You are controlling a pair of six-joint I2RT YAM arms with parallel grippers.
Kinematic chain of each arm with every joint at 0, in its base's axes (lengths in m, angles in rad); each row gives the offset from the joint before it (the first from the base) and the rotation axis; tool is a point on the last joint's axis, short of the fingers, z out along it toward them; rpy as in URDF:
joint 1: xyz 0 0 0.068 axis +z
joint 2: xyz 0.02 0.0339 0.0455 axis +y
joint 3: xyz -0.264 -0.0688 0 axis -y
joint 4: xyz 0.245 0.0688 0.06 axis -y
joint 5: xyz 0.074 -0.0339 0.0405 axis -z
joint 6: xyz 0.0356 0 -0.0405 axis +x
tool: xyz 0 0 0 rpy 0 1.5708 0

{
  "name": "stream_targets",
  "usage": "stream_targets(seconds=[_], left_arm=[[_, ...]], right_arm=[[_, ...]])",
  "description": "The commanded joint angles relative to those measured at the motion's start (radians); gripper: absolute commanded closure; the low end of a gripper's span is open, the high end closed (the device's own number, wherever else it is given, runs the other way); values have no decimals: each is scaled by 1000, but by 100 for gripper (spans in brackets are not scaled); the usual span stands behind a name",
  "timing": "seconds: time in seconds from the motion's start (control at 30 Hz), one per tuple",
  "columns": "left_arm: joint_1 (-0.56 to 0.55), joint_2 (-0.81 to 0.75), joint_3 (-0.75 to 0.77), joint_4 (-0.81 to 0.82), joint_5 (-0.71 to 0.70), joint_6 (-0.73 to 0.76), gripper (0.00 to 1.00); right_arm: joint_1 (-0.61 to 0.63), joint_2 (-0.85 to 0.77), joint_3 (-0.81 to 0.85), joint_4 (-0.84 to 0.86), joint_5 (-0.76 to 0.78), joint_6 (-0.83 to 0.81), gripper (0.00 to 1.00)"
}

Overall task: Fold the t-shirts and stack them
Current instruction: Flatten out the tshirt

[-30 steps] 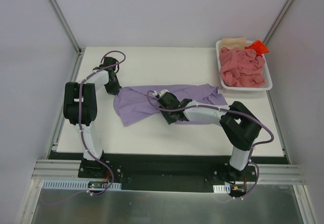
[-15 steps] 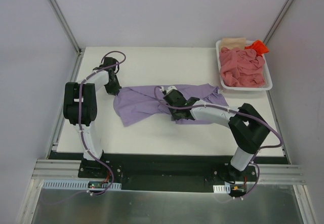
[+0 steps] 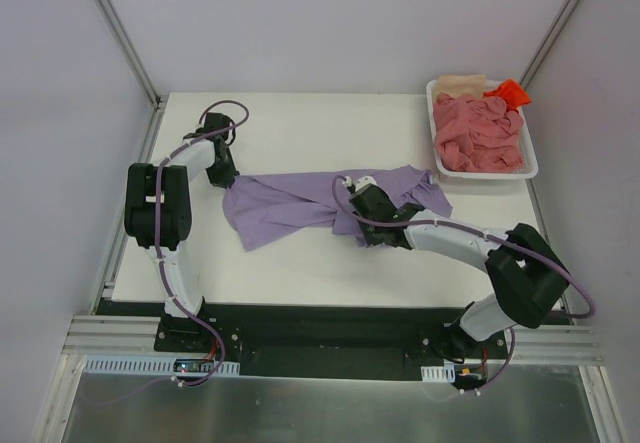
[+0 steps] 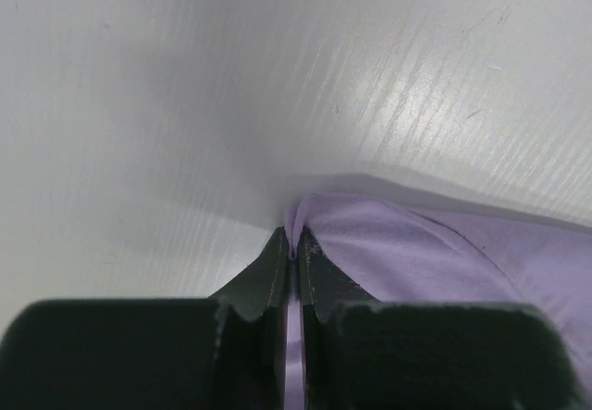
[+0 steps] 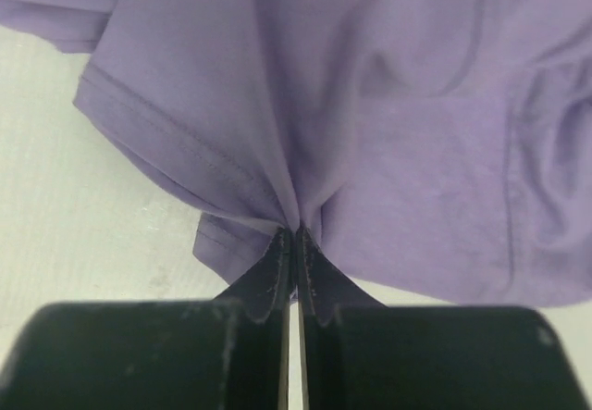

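Observation:
A lavender-purple t-shirt (image 3: 290, 201) lies rumpled across the middle of the white table, stretched between my two grippers. My left gripper (image 3: 226, 177) is shut on its left edge; in the left wrist view the cloth (image 4: 435, 253) is pinched between the closed fingertips (image 4: 294, 251). My right gripper (image 3: 368, 195) is shut on a gathered fold in the shirt's right half; in the right wrist view the cloth (image 5: 370, 105) fans out from the closed tips (image 5: 296, 236). A salmon-pink shirt (image 3: 478, 135), a beige one (image 3: 458, 84) and an orange-red one (image 3: 509, 92) lie bunched in the basket.
A white plastic basket (image 3: 532, 168) stands at the back right corner of the table (image 3: 330, 273). Grey walls enclose the table on the left, back and right. The arms' metal base rail (image 3: 330, 341) runs along the near edge.
My right gripper has moved to the right with the purple cloth, pulling the shirt out wider. The left gripper has stayed where it was, holding the left edge.

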Motion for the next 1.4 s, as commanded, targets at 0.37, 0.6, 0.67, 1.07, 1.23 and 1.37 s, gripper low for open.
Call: stream_targets(seconds=[0.37,0.6,0.67,1.07,1.23,1.37], left_arm=[[-105,-504,-211,200,3,106,100],[-135,-892,-178,200,-39,49,100],[-138,-1003,-159,201,1,45,100],[-139,-1318,186,200,357,80,100],[-138,-1249,361,187,388,98,100],[-138,-1175,373,181,328,107,100]], right_arm=[[-40,-576,-7,-68,319,-118,100],[-45,-767,250,-89,357,-288,100],[-43,-795,358,-118,295,-313,100],[-43,-660,1095,-239,-168,-227,100],[-45,-519,1370,-237,-145,-258,100],[-43,-479,1319,-161,-32,-337,100]])
